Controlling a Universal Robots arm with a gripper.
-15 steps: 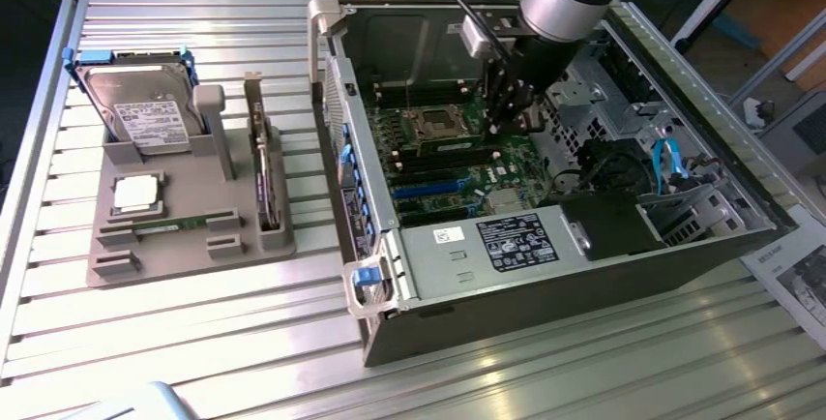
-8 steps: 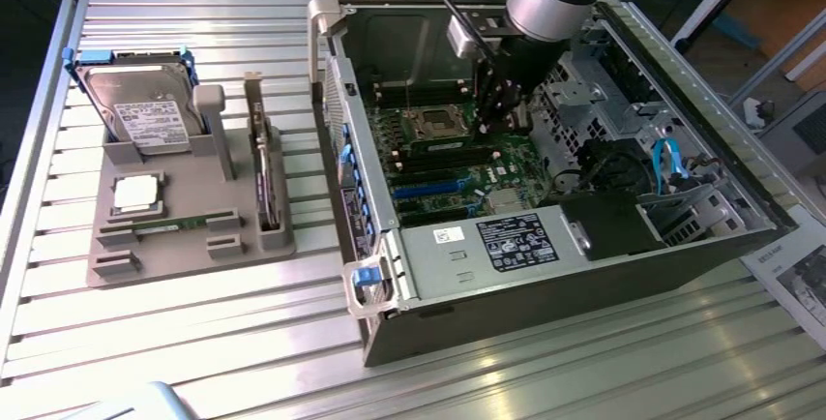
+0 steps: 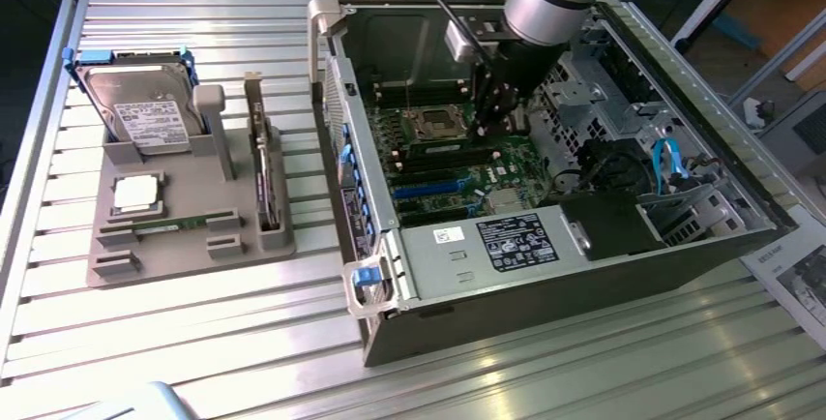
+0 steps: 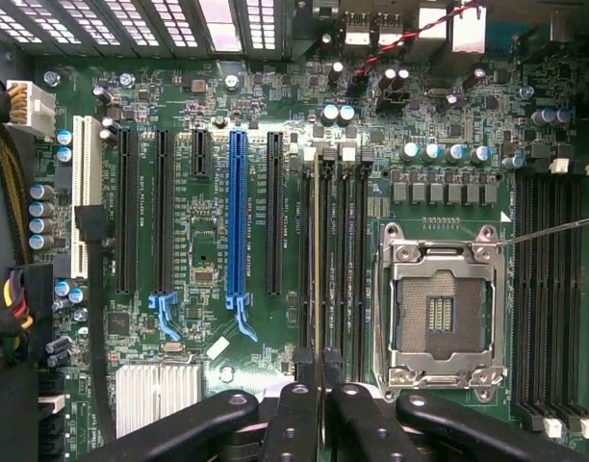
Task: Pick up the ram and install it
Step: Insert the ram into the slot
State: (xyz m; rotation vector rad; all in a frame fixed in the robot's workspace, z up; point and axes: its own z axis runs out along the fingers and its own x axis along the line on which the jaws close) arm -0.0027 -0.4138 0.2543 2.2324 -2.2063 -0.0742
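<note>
Item 1. Table [image 3: 193, 343]: slatted metal, with bare slats in front of everything and a free strip between items 2 and 3

Item 2. Holder tray [image 3: 193, 255], grey, toward the exterior view's left. Contents: hard drive [image 3: 149, 110] upright at the back, processor chip [image 3: 138, 193] flat in its recess, expansion card [image 3: 265, 183] on edge along the side nearest the case

Item 3. Computer case [image 3: 516, 294], lying open side up, its walls rising all round the motherboard [image 3: 446, 164]. The arm reaches down inside, close to the metal drive cage on the exterior view's right

Item 4. Gripper [image 3: 497, 120] [image 4: 322, 390]: jaws drawn together, clamped on the ram [image 4: 319, 250]

Item 5. Ram: seen edge-on, standing along one of the memory slots [image 4: 347, 260], between the blue slot [image 4: 237, 212] and the empty processor socket [image 4: 439, 308]. Whether it is fully seated cannot be told
</note>
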